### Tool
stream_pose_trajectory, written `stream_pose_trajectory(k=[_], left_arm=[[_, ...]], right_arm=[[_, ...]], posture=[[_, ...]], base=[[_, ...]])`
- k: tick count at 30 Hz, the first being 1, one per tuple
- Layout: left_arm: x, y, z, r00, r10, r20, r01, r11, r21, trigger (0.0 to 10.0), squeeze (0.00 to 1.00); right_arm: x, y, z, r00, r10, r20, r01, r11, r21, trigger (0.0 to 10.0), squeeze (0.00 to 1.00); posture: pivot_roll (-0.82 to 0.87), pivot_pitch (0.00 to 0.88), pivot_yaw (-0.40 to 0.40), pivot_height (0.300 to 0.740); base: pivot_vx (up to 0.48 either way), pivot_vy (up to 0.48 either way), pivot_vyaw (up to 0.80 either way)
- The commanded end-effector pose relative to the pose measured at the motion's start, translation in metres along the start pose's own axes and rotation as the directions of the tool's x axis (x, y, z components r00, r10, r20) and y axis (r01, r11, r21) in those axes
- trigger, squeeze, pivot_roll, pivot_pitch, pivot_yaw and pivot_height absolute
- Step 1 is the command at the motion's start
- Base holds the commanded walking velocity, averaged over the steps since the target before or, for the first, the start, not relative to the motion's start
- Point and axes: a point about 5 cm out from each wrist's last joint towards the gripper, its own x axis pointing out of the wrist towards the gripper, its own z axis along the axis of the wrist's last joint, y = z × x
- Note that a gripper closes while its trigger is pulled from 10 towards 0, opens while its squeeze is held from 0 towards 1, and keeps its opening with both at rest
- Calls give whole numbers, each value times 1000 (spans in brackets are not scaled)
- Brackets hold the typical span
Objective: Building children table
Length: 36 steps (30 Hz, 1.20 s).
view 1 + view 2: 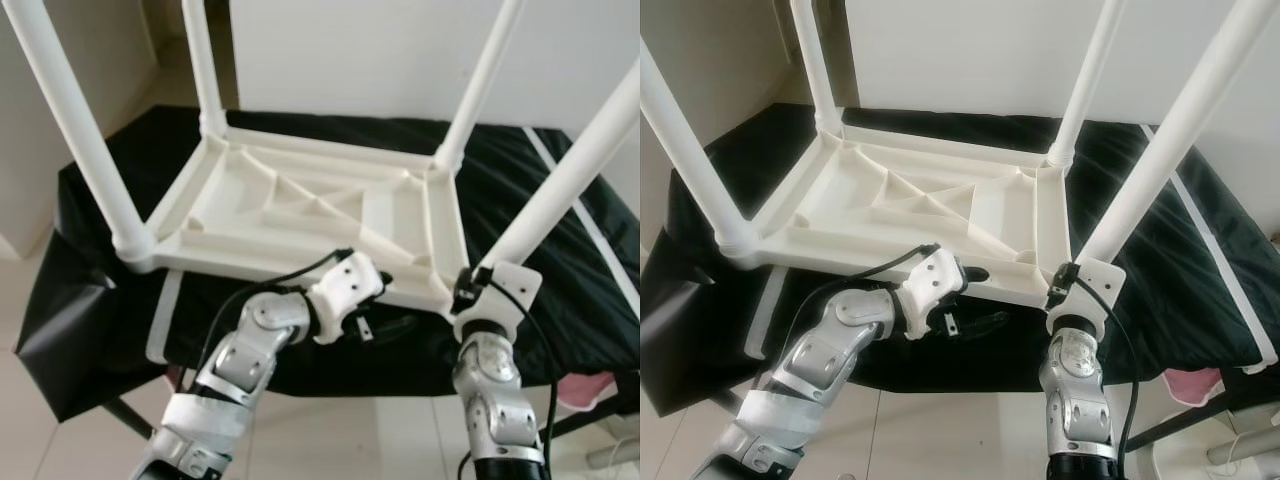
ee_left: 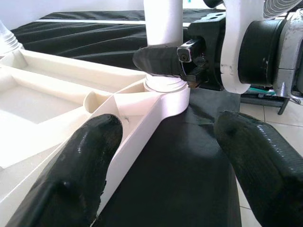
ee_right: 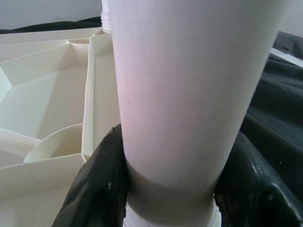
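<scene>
A white plastic children's table (image 1: 310, 215) lies upside down on a surface draped in a black cloth (image 1: 560, 290), its ribbed underside facing up and its four white legs rising from the corners. The tabletop sits toward the near edge of the cloth, a wide strip of black cloth between its near rim and that edge. The far-left leg (image 1: 205, 65) and far-right leg (image 1: 480, 85) stand at the corners away from the robot; the near-left leg (image 1: 85, 140) rises from the near-left corner socket, and the near-right leg (image 1: 570, 170) leans up and away to the right from the near-right corner.

The right gripper (image 3: 170, 189) is at that near-right corner, its two black fingers (image 3: 94, 189) closed around the base of the near-right leg just above the socket; the left wrist view shows one finger pressed against the leg right over the collar. The right arm (image 1: 490, 380) comes straight up from below the cloth's near edge.

The left gripper (image 2: 161, 156) sits at the near edge of the tabletop, just left of the near-right corner, pointing toward the right gripper. Its fingers (image 2: 80, 165) are spread wide and grip nothing; one lies alongside the tabletop's near rim, the other hangs over the black cloth. The left arm (image 1: 245, 350) reaches up from the lower left.

Pale floor tiles (image 1: 330, 440) show below the cloth's near edge.
</scene>
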Motion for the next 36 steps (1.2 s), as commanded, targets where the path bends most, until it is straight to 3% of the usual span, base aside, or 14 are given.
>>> stream_pose_trajectory(k=[1, 4, 5, 14, 17, 21, 22, 25, 26, 31, 33, 34, 36], left_arm=[[-1, 7, -5, 991, 130, -18, -130, 991, 4, 10000, 0], [-1, 7, -5, 991, 133, -18, -133, 991, 8, 10000, 0], [-1, 8, -5, 991, 135, -18, -135, 991, 11, 10000, 0], [-1, 6, -6, 990, 140, -18, -140, 990, 17, 10000, 0], [-2, 7, -8, 989, 146, -19, -145, 989, 16, 10000, 0], [-1, 7, -8, 989, 148, -19, -147, 989, 18, 10000, 0], [-1, 7, -8, 989, 148, -17, -148, 989, 20, 10000, 0], [-1, 7, -8, 989, 148, -16, -148, 989, 21, 10000, 0], [1, 7, -7, 989, 145, -12, -145, 989, 25, 10000, 0], [3, 7, -6, 990, 144, -9, -144, 989, 26, 10000, 0], [3, 8, -6, 989, 145, -8, -144, 989, 29, 10000, 0], [3, 9, -6, 989, 146, -7, -146, 989, 32, 10000, 0], [2, 9, -5, 989, 147, -6, -147, 989, 33, 10000, 0]], right_arm=[[-5, 0, -21, 993, -40, -111, 44, 998, 37, 10000, 0], [-4, 1, -20, 994, -29, -106, 33, 999, 36, 10000, 0], [-5, 5, -19, 994, 17, -106, -10, 998, 63, 10000, 1000], [-6, 11, -6, 994, 106, -31, -103, 992, 77, 10000, 1000], [-9, 5, 2, 974, 224, 37, -226, 973, 47, 10000, 1000], [-11, -1, 5, 953, 300, 51, -302, 953, 37, 10000, 1000], [-10, -7, 7, 925, 378, 51, -378, 926, 6, 10000, 714], [-10, -9, 7, 909, 415, 49, -415, 910, -14, 10000, 714], [0, -24, 12, 859, 511, 40, -507, 858, -77, 10000, 0], [8, -36, 18, 809, 587, 20, -578, 802, -149, 10000, 0], [15, -42, 19, 761, 648, -29, -639, 742, -203, 10000, 0], [19, -43, 19, 718, 692, -79, -688, 688, -229, 10000, 0], [20, -43, 18, 700, 707, -97, -707, 668, -231, 10000, 0]], posture=[[-38, 11, -45, 740], [-36, 8, -45, 740], [-35, 6, -44, 740], [-36, 3, -51, 740], [-40, 0, -59, 740], [-44, 0, -61, 740], [-48, 0, -61, 740], [-48, 0, -61, 740], [-55, 0, -63, 740], [-57, 0, -61, 740], [-54, 0, -60, 740], [-52, 0, -58, 740], [-51, 0, -57, 740]], base=[[0, 0, 0], [0, 0, 0], [0, 0, 0], [0, 0, 0], [0, 0, 0], [0, 0, 0], [0, 0, 0], [0, 0, 0], [0, 0, 0], [0, 0, 0], [0, 0, 0], [0, 0, 0], [0, 0, 0]])
